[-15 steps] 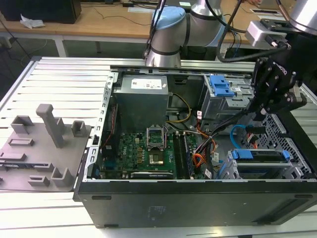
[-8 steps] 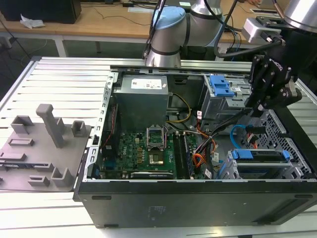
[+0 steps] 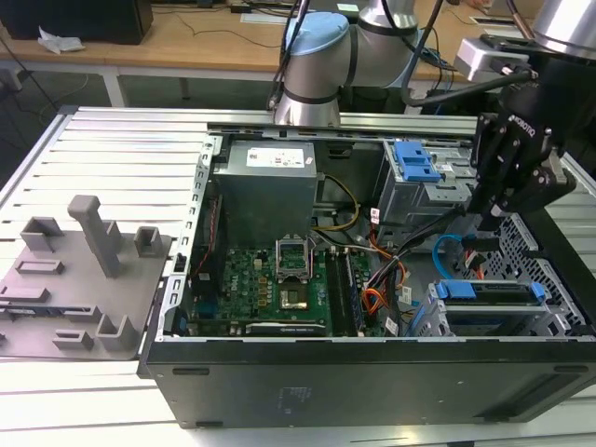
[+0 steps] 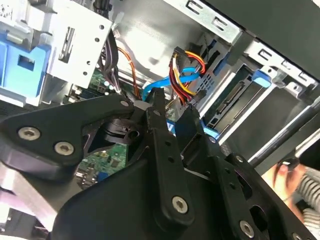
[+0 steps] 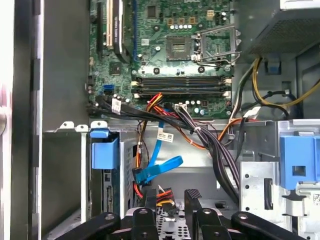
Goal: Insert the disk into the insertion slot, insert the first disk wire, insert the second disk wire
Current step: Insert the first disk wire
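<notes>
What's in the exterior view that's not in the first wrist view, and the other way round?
The exterior view adds the grey plastic fixture beside the computer case, and the robot arm. The first wrist view adds a white tag on the light blue cable. Both show the gripper, the motherboard and the disk's blue carrier.

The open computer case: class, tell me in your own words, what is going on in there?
A robot arm is working inside the case. The disk in its blue carrier already sits in the perforated drive cage at the exterior view's right. The gripper hangs by that cage, above the cables, with the light blue cable looping just ahead of it. Whether either wire is plugged in cannot be told.
</notes>
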You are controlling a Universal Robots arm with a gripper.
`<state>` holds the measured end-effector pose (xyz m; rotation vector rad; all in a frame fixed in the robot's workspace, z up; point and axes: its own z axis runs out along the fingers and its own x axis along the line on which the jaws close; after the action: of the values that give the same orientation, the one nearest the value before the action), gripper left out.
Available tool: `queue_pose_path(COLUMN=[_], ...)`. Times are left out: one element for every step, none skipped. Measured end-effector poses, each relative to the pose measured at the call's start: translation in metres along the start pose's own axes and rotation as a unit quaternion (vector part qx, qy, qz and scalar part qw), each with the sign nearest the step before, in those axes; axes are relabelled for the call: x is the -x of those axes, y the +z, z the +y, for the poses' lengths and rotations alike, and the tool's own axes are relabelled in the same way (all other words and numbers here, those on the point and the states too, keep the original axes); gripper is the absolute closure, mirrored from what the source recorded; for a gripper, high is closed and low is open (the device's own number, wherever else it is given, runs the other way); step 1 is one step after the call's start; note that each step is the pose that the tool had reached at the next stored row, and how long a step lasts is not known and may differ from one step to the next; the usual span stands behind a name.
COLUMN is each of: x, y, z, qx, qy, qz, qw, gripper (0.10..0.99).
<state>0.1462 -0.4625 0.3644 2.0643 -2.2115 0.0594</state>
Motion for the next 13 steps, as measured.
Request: queue_pose_path(x=[0.0001, 0.0002, 0.0002, 0.0003, 0.0003, 0.0003, 0.0004, 0.0007, 0.0009, 0.001, 0.0012, 0.0013, 0.0014], y=[0.0007, 0.0009, 0.0008, 0.0007, 0.0009, 0.0008, 0.0013, 0.0034, 0.0052, 0.0067, 0.0078, 0.0086, 0.0095], z=[0.0, -0.0002, -0.0009, -0.0022, -0.0031, -0.0032, -0.0036, -0.0042, -0.0047, -0.0049, -0.0051, -0.0052, -0.0055], qx=[0.0013, 0.0022, 0.0017, 0.0004, -0.0004, -0.0005, -0.0005, -0.0003, -0.0002, -0.0002, -0.0002, -0.0002, -0.0004], qy=[0.012, 0.021, 0.022, 0.024, 0.025, 0.025, 0.024, 0.024, 0.024, 0.024, 0.024, 0.024, 0.024], qz=[-0.0005, 0.001, 0.0076, 0.0226, 0.0327, 0.0336, 0.0344, 0.035, 0.0352, 0.0355, 0.0358, 0.0364, 0.038], qw=[0.9999, 0.9998, 0.9997, 0.9995, 0.9992, 0.9991, 0.9991, 0.9991, 0.9991, 0.9991, 0.9991, 0.9991, 0.999], gripper=[0.725, 0.725, 0.725, 0.725, 0.725, 0.725, 0.725, 0.725, 0.725, 0.725, 0.725, 0.725, 0.725])
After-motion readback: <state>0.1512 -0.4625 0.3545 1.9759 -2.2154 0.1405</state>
